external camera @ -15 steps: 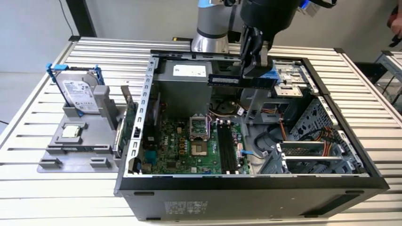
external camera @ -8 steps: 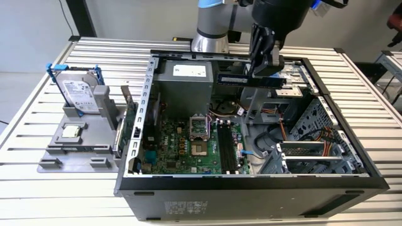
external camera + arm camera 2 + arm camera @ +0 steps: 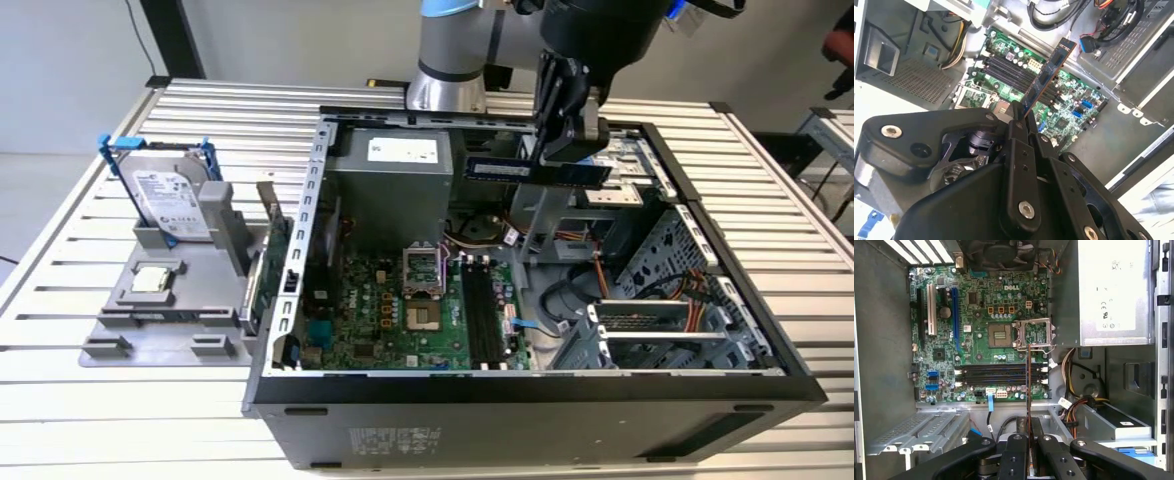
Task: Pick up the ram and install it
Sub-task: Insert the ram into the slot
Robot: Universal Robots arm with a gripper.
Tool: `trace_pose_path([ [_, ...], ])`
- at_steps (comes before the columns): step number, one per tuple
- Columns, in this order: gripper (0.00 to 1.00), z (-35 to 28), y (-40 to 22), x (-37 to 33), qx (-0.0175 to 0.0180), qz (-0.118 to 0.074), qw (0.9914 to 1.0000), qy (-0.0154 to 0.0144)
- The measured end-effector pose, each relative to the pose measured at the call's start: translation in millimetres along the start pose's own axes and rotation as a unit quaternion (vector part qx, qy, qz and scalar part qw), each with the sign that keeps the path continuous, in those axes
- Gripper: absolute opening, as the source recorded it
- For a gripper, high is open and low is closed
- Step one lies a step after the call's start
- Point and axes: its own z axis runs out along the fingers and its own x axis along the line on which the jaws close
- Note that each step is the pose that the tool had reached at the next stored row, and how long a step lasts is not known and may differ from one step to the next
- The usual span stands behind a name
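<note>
In the exterior view my gripper (image 3: 567, 145) hangs over the open computer case, shut on the ram (image 3: 534, 170). The ram is a long, thin, dark stick held level above the case's back half. The second wrist view has the ram (image 3: 1046, 75) sticking out from between my fingertips (image 3: 1015, 112) over the green motherboard (image 3: 1074, 112). In the first wrist view the ram (image 3: 1028, 385) is edge-on and crosses the black memory slots (image 3: 999, 374), well above them. The same slots (image 3: 483, 315) lie empty on the board in the exterior view.
A silver power supply (image 3: 394, 180) fills the case's back corner. Loose cables (image 3: 587, 290) and a drive cage (image 3: 654, 330) sit on the exterior view's right. Outside the case, a hard drive in a blue frame (image 3: 167, 200) and an upright green card (image 3: 274, 250) stand on a grey fixture (image 3: 174, 320).
</note>
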Motion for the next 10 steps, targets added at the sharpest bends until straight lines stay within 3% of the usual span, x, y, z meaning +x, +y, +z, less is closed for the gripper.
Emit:
trace_pose_path([
  [10,0.00,0.0,0.0,0.0,0.0001,0.003,1.00000,0.0000],
])
